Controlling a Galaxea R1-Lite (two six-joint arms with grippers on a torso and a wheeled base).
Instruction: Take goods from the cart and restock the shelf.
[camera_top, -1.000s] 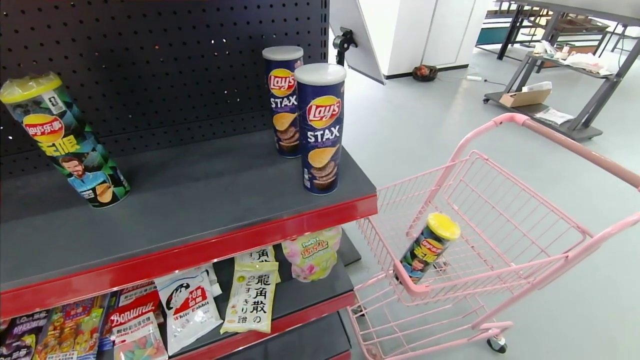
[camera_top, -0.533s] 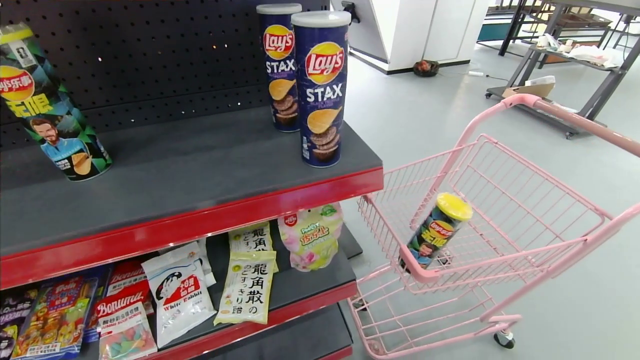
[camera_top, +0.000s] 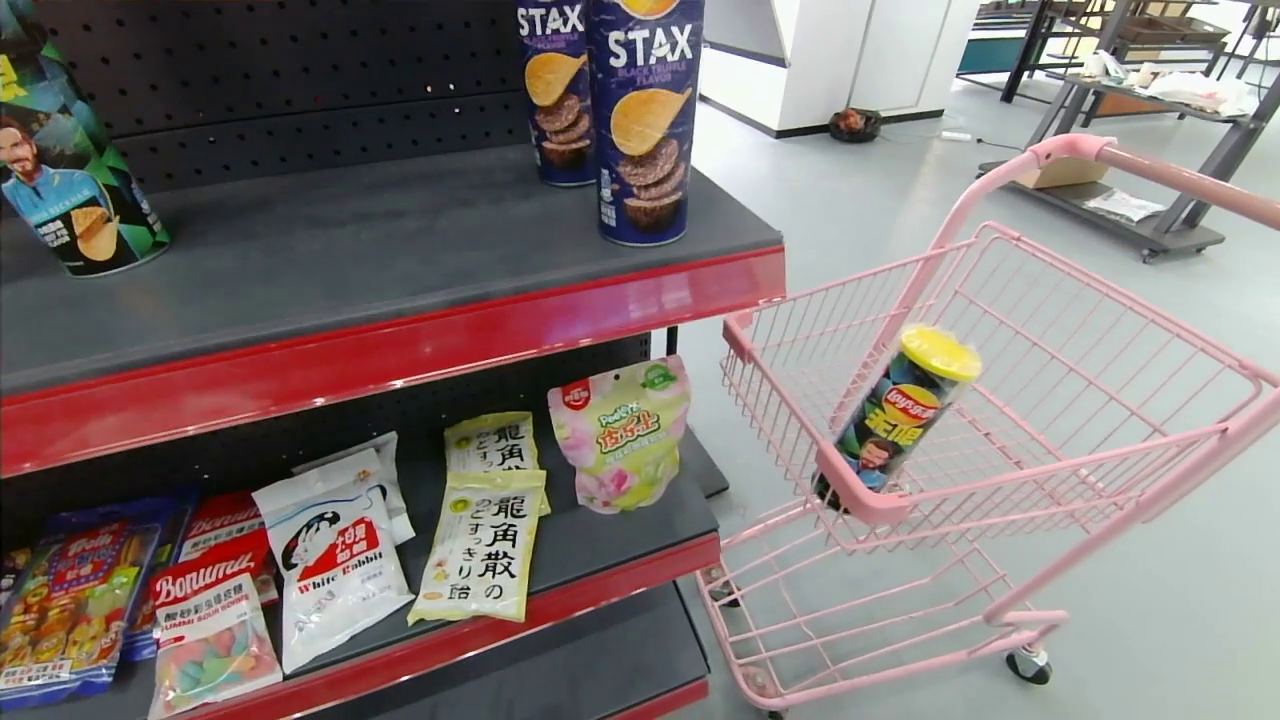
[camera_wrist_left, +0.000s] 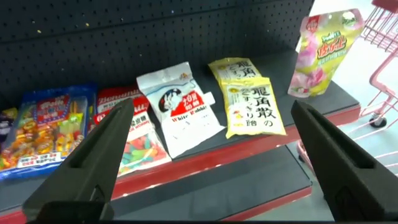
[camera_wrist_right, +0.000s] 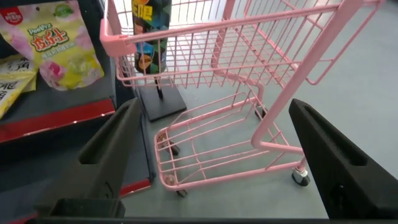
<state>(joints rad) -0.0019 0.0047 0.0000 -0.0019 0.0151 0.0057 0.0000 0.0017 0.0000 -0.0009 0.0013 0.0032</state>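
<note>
A chip can (camera_top: 900, 420) with a yellow lid leans in the near corner of the pink cart (camera_top: 880, 508). Its lower part, the chip can (camera_wrist_right: 151, 31), also appears in the right wrist view, inside the cart (camera_wrist_right: 311, 68). My right gripper (camera_wrist_right: 217, 162) is open and empty, low beside the cart and well apart from the can. My left gripper (camera_wrist_left: 208, 162) is open and empty, facing the lower shelf's snack bags. On the top shelf board (camera_top: 350, 240) stand two blue cans (camera_top: 645, 130) at the right end and a green can (camera_top: 70, 190) at the left.
The lower shelf holds a white bag (camera_top: 335, 560), yellow-green pouches (camera_top: 485, 545), a pink pouch (camera_top: 620, 435) and candy bags (camera_top: 210, 620). Bare board lies between the green and blue cans. Grey floor surrounds the cart; metal tables (camera_top: 1150, 215) stand far behind.
The head camera has sunk lower, so the near shelf and cart have slid upward much more than the far background. The cans, the bags and the cart keep their places relative to each other.
</note>
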